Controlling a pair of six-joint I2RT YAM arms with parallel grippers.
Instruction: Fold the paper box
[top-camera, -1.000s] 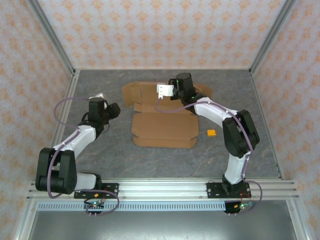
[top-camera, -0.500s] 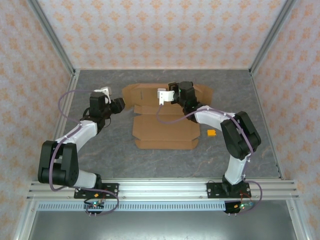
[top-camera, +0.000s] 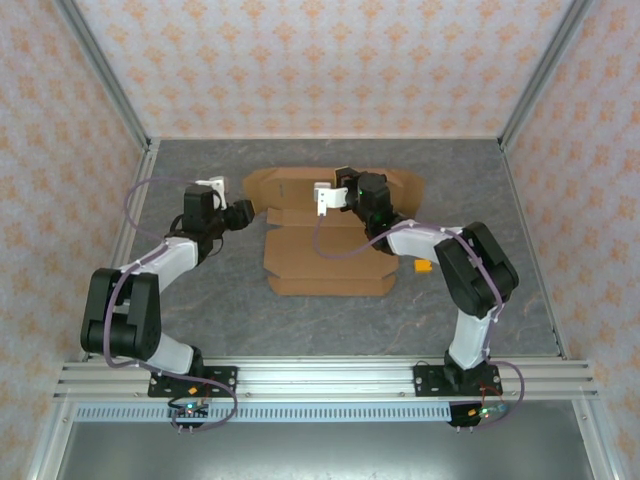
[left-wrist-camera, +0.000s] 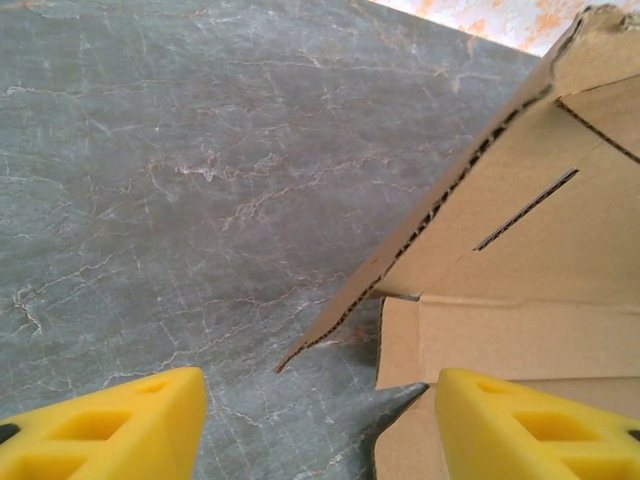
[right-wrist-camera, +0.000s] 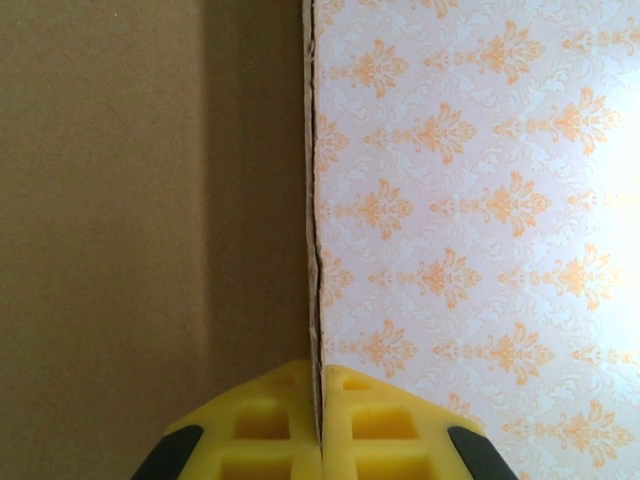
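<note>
Nearest me, the paper box (top-camera: 328, 262) lay in the middle of the table (top-camera: 200, 300) with its near panel flat. A small orange block (top-camera: 423, 267) sat just off the box's right side. At the box's left edge my left claw (top-camera: 243, 212) stood open and empty. I judged it was placed there to take the raised side flap next. Farther back, at the box's far panel, my right claw (top-camera: 338, 186) was clamped on the cardboard, pinched there, I reckoned, to stand that panel up along its crease.

The overhead view gave me the layout but not the grips. The left wrist view showed that claw's yellow fingers (left-wrist-camera: 100, 430) wide apart. The flap's lifted, corrugated edge and a cut slot lay ahead of them, untouched. The right wrist view showed the right claw's pads pressed together on a thin cardboard edge. Brown board lay to one side of it and the patterned wall (right-wrist-camera: 480, 200) beyond. That told me the panel was tilted up off the table, which was hard to read from overhead.
</note>
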